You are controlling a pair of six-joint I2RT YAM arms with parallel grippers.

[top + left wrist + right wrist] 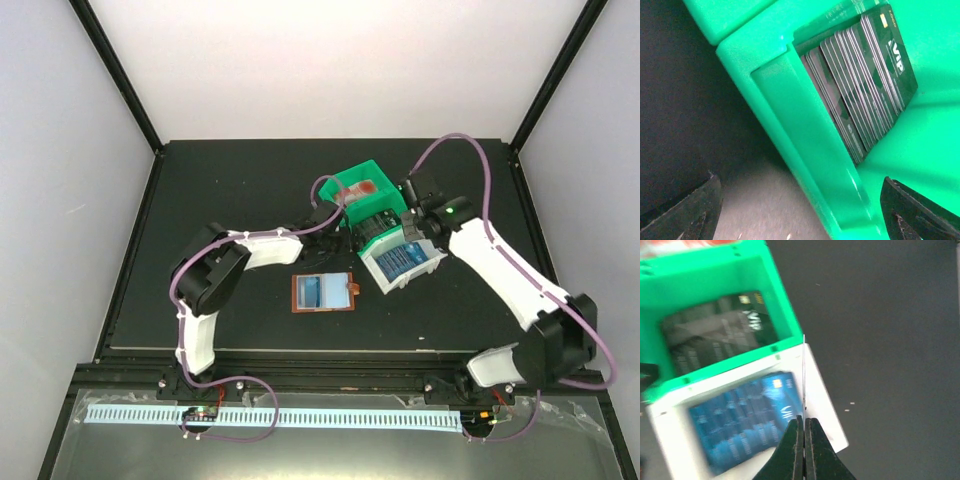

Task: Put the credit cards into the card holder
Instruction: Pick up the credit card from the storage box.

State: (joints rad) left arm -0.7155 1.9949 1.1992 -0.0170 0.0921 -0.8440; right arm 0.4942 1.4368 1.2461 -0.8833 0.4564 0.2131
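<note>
Top external: one green bin (372, 165), one white bin (384, 277), one card holder (350, 290)

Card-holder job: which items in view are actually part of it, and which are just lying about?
Job:
- card holder, blue card in it
- blue cards
- dark cards
- red cards
- thin card pinched edge-on in the right claw

Lying about:
- green bin and white bin, storage only
- white slotted strip by the arm bases
</note>
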